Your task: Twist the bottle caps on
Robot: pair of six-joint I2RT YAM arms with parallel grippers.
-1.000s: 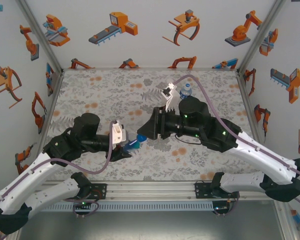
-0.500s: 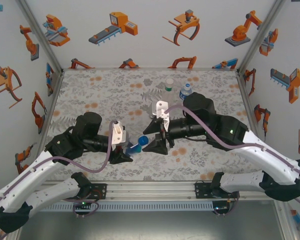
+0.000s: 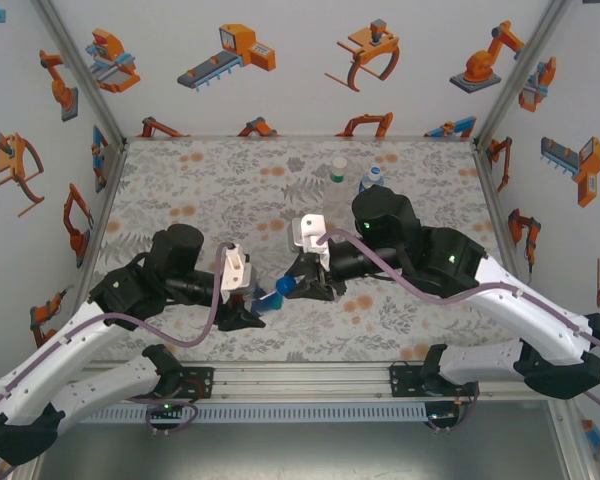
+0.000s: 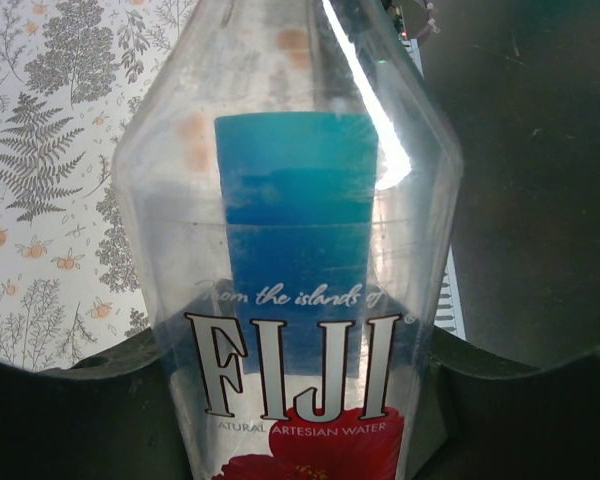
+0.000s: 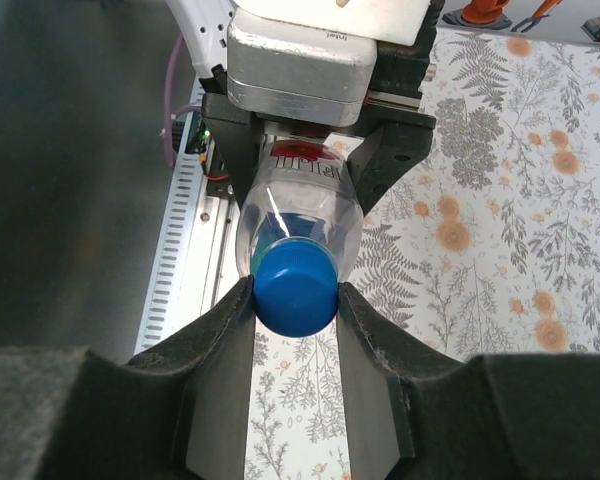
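looking nearest first, we see the left gripper [image 3: 252, 301] clamped on the squat fiji bottle [image 4: 300, 250], which lies sideways above the table [image 3: 180, 180]. its mouth points at the right gripper [image 5: 295, 305], whose fingers [image 5: 220, 345] press both sides of the blue cap [image 5: 296, 288] sitting on that mouth. at the far right stand a green-label bottle [image 3: 338, 168] and a blue-label bottle [image 3: 372, 177], upright, just beside each other.

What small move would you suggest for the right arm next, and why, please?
Probably rotate the right gripper about the neck's axis to thread the blue cap on. Its fingers press both sides of the cap, which sits on the mouth of the Fiji bottle, and the left gripper clamps the bottle's body, so it should resist the turn.
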